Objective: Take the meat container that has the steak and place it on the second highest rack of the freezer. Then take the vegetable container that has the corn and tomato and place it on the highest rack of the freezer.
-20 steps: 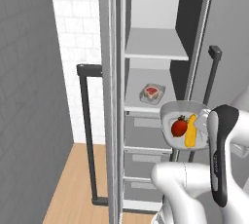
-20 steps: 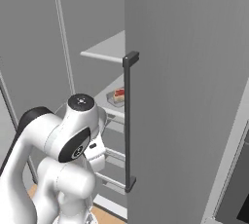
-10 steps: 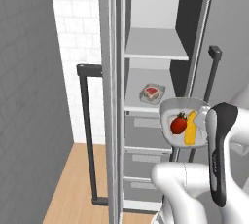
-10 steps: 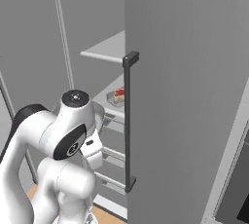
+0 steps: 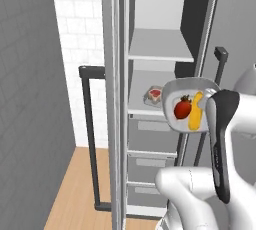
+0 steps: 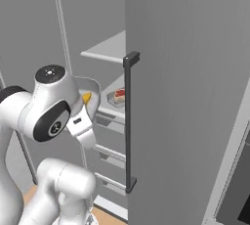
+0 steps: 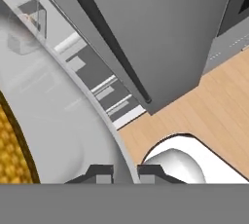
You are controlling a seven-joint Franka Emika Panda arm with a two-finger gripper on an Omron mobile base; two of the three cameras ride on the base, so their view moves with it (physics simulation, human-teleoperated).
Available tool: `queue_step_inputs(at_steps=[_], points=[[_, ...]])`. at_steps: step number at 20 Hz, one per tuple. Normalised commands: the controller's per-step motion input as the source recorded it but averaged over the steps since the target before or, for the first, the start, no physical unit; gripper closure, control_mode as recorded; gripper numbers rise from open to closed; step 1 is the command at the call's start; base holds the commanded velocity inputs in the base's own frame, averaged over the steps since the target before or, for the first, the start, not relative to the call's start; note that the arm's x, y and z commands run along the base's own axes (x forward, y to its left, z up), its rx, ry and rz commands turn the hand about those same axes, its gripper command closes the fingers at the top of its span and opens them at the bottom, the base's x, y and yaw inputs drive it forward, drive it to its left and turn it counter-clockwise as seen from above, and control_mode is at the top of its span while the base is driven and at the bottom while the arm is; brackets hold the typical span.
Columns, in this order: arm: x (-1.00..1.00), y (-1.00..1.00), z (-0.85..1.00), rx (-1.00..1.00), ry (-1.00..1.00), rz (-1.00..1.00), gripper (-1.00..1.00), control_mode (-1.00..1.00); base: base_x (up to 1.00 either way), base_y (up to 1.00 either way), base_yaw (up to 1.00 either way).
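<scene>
1. Vegetable container (image 5: 186, 108), a shallow grey tray with the tomato (image 5: 182, 108) and the corn (image 5: 196, 117) side by side in it, hangs in the air just outside the open freezer (image 5: 160, 99), level with the second highest rack (image 5: 145, 105).
2. Its near rim (image 7: 104, 121) runs between the fingertips of the gripper (image 7: 125, 173), whose jaws are nearly closed and pinch that rim; the corn lies just to one side of the grip.
3. On the second highest rack the meat container (image 5: 154, 95) with the steak (image 5: 155, 93) sits near the front edge.
4. Above it the highest rack (image 5: 159, 46) is bare, with open room over it.
5. The door (image 6: 190, 97) with its dark handle (image 6: 129, 121) stands close beside the tray.
</scene>
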Motion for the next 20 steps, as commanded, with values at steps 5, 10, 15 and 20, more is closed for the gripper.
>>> queue_step_inputs(at_steps=[5,10,15,20], points=[[0.46,-0.13,0.06,0.00,-0.07,-0.12,1.00,-1.00,0.00,0.00,0.00],[0.97,0.00,0.02,0.00,-0.06,-0.15,1.00,-1.00,0.00,0.00,0.00],[0.66,0.00,0.32,0.01,-0.04,-0.08,1.00,-1.00,0.00,0.00,0.00],[0.05,0.00,0.45,0.07,0.03,0.00,1.00,-1.00,0.00,0.00,0.00]])
